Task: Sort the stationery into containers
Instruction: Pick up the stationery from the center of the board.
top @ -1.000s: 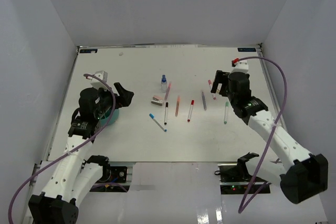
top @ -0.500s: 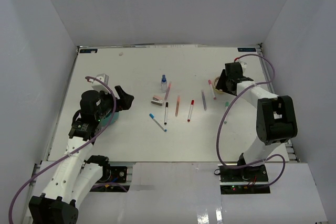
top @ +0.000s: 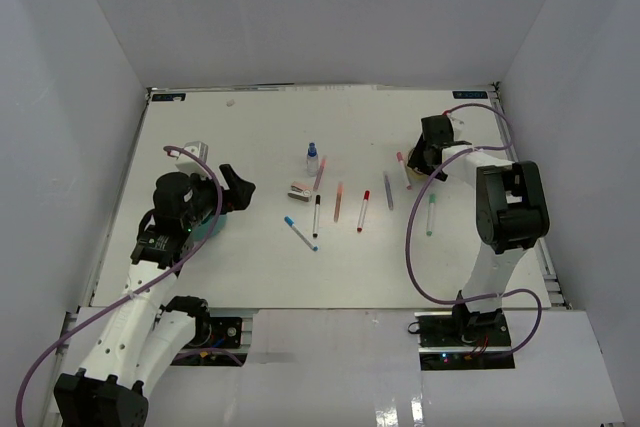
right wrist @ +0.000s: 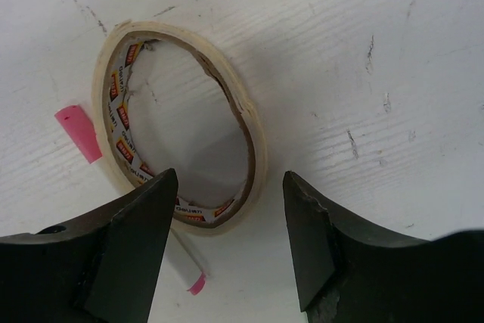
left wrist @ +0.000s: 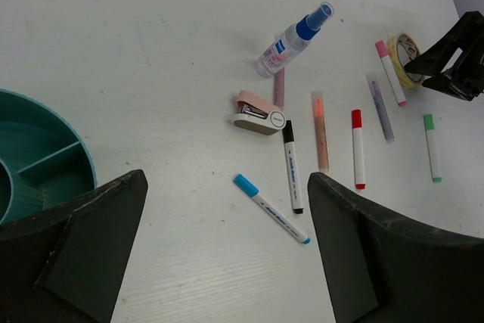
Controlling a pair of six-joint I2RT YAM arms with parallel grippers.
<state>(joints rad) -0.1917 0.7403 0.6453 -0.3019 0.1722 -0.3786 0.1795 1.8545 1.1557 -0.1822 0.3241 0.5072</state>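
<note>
My right gripper is open, low over a tan tape ring that lies flat on the table; its fingers straddle the ring's near edge. A pink marker runs under the ring. In the top view the right gripper is at the far right. My left gripper is open and empty, above bare table, well left of a blue pen. The teal cup is at its left. Beyond lie a black pen, a pink-white block, a blue-capped bottle, a red pen and a grey pen.
An orange-pink pen and a green-capped marker lie in the same row. The teal cup has inner dividers and is mostly hidden under my left arm in the top view. White walls close in the table on three sides.
My right arm has folded back and its gripper has dropped onto the tape ring at the far right. My left gripper has barely moved.
</note>
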